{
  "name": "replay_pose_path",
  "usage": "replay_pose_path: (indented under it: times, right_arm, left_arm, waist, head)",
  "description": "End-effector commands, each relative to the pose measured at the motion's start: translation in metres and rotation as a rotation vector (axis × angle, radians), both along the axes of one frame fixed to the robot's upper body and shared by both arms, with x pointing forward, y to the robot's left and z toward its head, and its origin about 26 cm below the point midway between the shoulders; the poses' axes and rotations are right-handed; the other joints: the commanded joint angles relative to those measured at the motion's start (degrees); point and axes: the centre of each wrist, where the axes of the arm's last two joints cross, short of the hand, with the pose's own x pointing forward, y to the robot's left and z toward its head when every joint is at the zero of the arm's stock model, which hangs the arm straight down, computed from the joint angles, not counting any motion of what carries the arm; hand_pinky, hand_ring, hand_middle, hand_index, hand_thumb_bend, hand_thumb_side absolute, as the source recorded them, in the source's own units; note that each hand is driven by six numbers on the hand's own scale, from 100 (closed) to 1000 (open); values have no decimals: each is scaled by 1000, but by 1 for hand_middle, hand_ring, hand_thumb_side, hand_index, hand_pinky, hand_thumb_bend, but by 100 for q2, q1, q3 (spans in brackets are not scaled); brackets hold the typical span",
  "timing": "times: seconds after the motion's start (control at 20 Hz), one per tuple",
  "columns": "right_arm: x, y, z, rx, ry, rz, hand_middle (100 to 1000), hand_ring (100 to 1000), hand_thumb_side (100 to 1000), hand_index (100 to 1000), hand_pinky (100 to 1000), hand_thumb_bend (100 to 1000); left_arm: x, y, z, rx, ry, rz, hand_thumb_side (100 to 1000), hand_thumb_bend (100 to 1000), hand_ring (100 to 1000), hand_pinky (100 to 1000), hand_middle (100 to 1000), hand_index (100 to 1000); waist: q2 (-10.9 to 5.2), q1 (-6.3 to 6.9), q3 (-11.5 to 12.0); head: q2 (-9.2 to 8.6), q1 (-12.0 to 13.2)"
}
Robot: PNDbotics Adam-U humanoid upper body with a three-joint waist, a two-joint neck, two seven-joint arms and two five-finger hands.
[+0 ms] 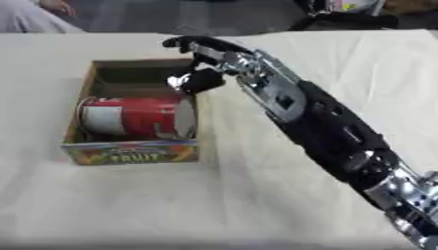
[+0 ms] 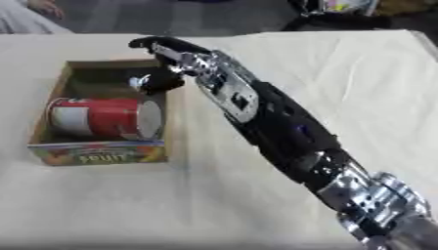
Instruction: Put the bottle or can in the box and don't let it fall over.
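Box [image 1: 130, 151] sits on the left half of the cloth-covered surface [image 1: 256, 205], one only, open-topped cardboard with a colourful printed front wall facing the camera. Wide bare cloth lies in front of it, to its left, and across the whole right side except where the arm crosses. Far surface edge runs just behind the box's back wall; dark floor beyond.

One can [image 1: 137, 116], red with a white label band, inside the box. It lies on its side, silver end toward the right wall, filling the near half of the box from left wall to right wall. Back half of the box floor is bare.

One arm in view, the right one, coming from the lower right corner diagonally up to the box's far right corner. Right robot hand [image 2: 163, 53] is over the box's right wall at the back. Fingers [image 2: 147, 43] reach out dark and bent at the tips above the rim; a thumb [image 2: 157, 81] points left in the air above the box. Grasping nothing. Thumb and can are apart. Left robot hand shows nowhere.
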Motion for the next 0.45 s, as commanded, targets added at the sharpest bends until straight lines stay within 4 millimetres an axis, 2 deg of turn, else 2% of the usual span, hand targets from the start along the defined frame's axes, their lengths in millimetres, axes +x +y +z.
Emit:
replay_pose_path:
  times: [0.05, 0.25, 0.45]
  right_arm:
    - [-6, -36, 24, 112, -76, -83, 1000, 1000, 532, 1000, 839, 100]
    - [-16, -78, 26, 247, -111, -211, 1000, 1000, 542, 1000, 836, 100]
    - [-29, -112, 32, 385, -171, -291, 1000, 1000, 504, 1000, 805, 100]
  left_arm:
    - [-2, 5, 11, 26, -33, 15, 542, 295, 798, 436, 789, 689]
    - [-2, 5, 11, 24, -32, 15, 541, 294, 797, 436, 788, 689]
    - [-2, 5, 11, 19, -32, 16, 541, 295, 795, 435, 789, 689]
  waist:
    - [-197, -3, -35]
    - [-186, 30, -117]
    - [-165, 74, -192]
  head:
    - [-8, 37]
    - [-25, 28]
    - [-31, 55]
